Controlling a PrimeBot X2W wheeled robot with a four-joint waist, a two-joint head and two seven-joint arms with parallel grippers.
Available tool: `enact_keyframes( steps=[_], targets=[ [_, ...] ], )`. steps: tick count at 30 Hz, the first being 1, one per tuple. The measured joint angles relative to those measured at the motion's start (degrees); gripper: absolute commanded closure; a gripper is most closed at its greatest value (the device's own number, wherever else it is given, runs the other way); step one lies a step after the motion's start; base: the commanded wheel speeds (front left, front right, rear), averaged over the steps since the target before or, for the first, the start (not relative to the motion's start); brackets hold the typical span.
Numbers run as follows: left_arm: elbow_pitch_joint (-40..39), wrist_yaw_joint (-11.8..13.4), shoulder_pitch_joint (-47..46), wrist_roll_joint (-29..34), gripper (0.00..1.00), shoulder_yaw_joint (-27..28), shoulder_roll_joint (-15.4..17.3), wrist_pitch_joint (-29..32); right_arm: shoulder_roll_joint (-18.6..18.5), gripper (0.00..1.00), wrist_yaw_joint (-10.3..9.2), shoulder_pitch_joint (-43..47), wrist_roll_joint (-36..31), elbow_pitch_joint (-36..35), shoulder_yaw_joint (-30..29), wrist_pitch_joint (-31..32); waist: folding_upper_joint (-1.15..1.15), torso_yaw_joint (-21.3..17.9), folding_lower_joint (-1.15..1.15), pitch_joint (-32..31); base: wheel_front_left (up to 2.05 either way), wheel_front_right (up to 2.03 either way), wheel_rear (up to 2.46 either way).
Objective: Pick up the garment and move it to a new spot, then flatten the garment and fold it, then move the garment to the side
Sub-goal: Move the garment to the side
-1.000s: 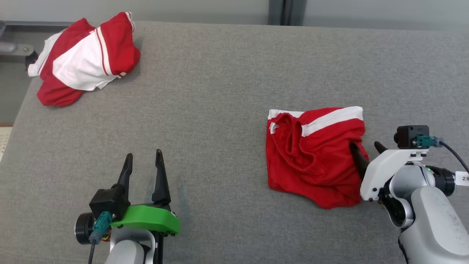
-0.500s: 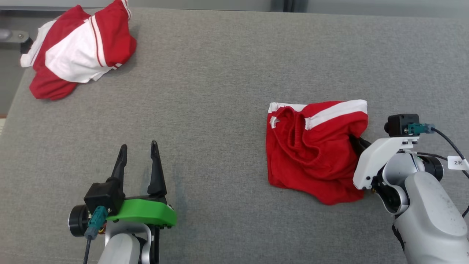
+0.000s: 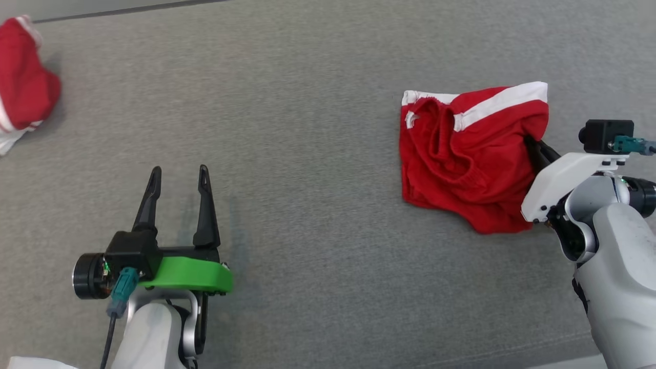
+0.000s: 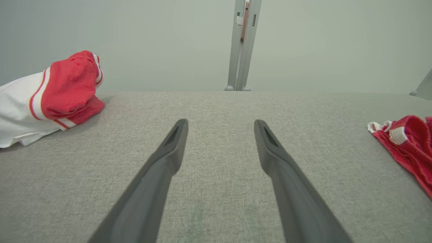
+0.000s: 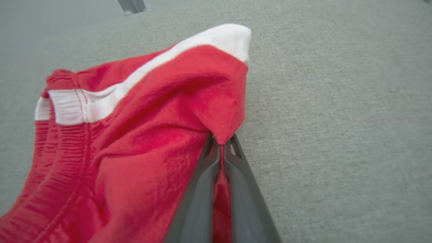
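On grey table (image 3: pixel 318 154), right tool (image 5: pixel 221 146) pinches red garment (image 3: pixel 461 159).

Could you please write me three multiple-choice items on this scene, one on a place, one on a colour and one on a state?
1. Where do the shorts lie in the head view?
A) at the far left edge
B) at the right end effector
C) at the bottom middle

2. What colour is the band on the shorts?
A) blue
B) yellow
C) white

3. In what state is the left end effector?
A) open, holding nothing
B) shut on the shorts
C) shut on nothing

Answers:
1. B, since the right end effector is shut on a fold at the edge of the shorts.
2. C, since the band is white against the red cloth.
3. A, since it stands wide over the bare grey surface with nothing in it.
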Motion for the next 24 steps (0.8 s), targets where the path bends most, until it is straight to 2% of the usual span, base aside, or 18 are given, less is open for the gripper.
enact_keyframes(
  steps=[10, 15, 19, 24],
  targets=[
    [0.1, -0.6, -1.2, 1.8, 0.0, -1.8, 1.8, 1.8, 3.8, 1.0, 0.01, -2.8, 0.2, 6.4, 2.3, -6.1, 0.0, -12.6, 0.0, 1.8, 0.0, 0.0, 0.0],
    [-1.0, -0.6, -1.2, 1.9, 0.0, -2.6, 2.1, 2.9, 4.3, 1.0, 0.01, -4.4, 0.6, 9.2, 3.2, -8.7, 0.0, -17.2, 0.0, 2.2, 0.0, 0.0, 0.0],
    [-2.2, -0.5, -1.2, 1.9, 0.0, -2.8, 2.4, 3.3, 3.4, 1.0, 0.0, -7.0, 0.3, 11.7, 3.7, -11.0, 0.0, -18.5, 0.0, 2.4, 0.0, 0.0, 0.0],
    [-3.5, 0.1, -1.2, 1.9, 0.0, -2.5, 3.1, 3.7, 1.1, 1.0, 0.0, -12.2, -1.1, 15.5, 4.8, -11.6, 0.0, -16.8, 0.0, 2.6, 0.0, 0.0, 0.0]
  ],
)
